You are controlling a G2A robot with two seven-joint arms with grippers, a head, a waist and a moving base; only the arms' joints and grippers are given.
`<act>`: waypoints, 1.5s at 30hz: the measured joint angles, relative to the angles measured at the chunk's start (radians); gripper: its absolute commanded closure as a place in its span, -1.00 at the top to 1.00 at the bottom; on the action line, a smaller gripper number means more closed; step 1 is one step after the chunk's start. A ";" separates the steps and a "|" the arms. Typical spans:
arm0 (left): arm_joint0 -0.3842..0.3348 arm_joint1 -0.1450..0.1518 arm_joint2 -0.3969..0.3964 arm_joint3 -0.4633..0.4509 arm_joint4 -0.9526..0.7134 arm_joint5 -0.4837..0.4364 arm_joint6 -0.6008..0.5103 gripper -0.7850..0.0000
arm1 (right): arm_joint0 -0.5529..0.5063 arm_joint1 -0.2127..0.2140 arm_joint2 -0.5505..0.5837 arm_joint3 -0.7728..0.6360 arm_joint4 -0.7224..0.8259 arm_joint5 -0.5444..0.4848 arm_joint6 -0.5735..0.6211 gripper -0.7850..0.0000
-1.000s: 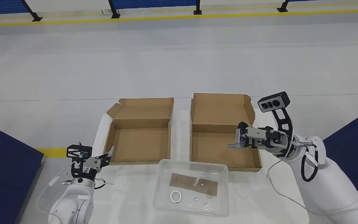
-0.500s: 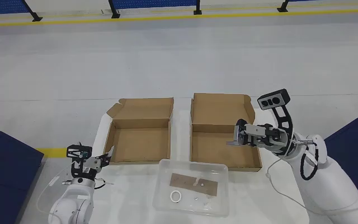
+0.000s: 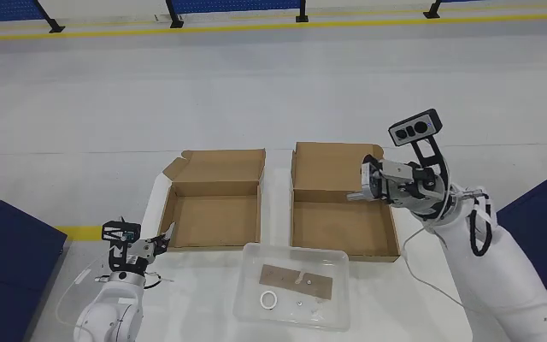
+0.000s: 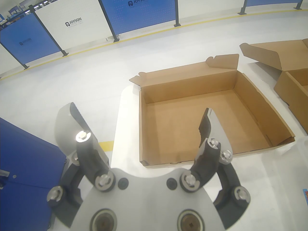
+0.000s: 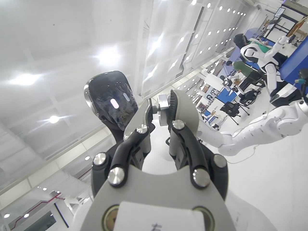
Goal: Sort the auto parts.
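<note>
Right end effector [image 5: 157, 108] grips a small round silver part [image 5: 164, 104] over an open brown cardboard box [image 3: 342, 227]. Left end effector [image 4: 138, 115] gapes wide, empty.

Glossy white shells are covering both arms [image 3: 500, 278]; a black cable [image 3: 473, 235] is looping beside the right one. Silver fingers [image 4: 214, 131] are sitting on black links [image 4: 207, 159] pinned with round steel screws [image 4: 81, 136], under a black camera bracket [image 3: 414, 130].
</note>
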 measured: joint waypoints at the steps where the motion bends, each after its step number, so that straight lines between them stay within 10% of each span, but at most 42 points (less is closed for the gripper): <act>1: 0.000 0.000 0.000 0.000 0.000 0.000 0.000 1.00 | 0.004 -0.004 -0.003 0.000 0.013 0.007 0.000 -1.00; 17: 0.000 0.000 0.000 0.000 0.000 0.000 0.000 1.00 | -0.009 -0.043 -0.013 0.023 0.098 0.067 0.016 -1.00; 33: 0.000 0.000 0.000 0.000 0.000 0.000 0.000 1.00 | -0.019 -0.057 0.032 0.014 -0.130 0.076 -0.005 -1.00; 45: 0.000 0.000 0.000 0.000 0.000 0.000 0.000 1.00 | -0.043 -0.083 0.039 0.009 0.049 0.102 0.011 -1.00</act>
